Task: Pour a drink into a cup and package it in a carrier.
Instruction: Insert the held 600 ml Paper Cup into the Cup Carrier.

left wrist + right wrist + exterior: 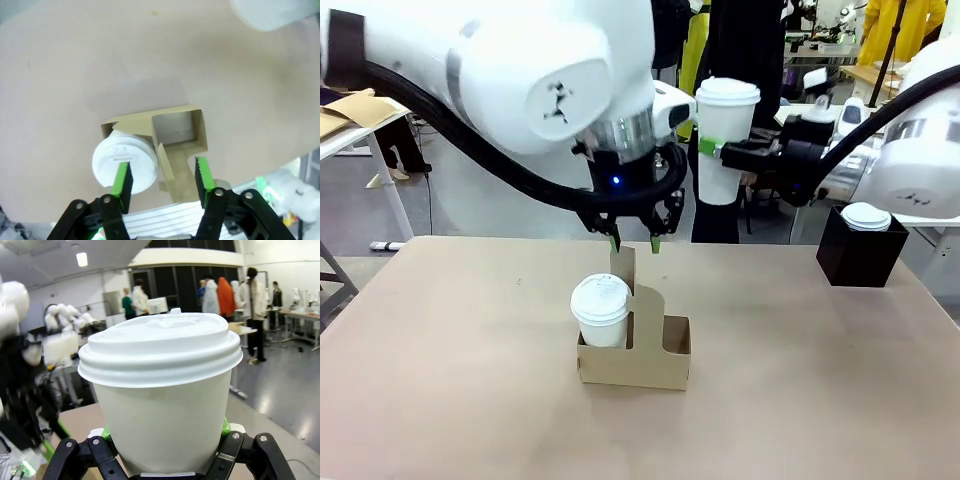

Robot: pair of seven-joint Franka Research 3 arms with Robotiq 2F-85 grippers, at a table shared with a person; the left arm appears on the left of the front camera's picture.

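Observation:
A brown cardboard carrier (665,360) stands mid-table, with a lidded white cup (600,310) seated in its left slot. My left gripper (633,243) hangs open just above the carrier's tall handle divider. In the left wrist view its green pads (122,180) straddle the handle, above the cup's lid (125,160) and the carrier (180,132). A second lidded cup (725,135) is held upright in the air, above the table's far edge, with my right gripper (715,150) shut on it. That cup (162,385) stands close in my right gripper (165,445). The drink is hidden under the lids.
A black cube-shaped box (860,255) with another white lid (867,215) on top stands at the table's far right. The carrier's right slot (672,338) holds nothing. Bare tabletop (450,360) lies left and front of the carrier.

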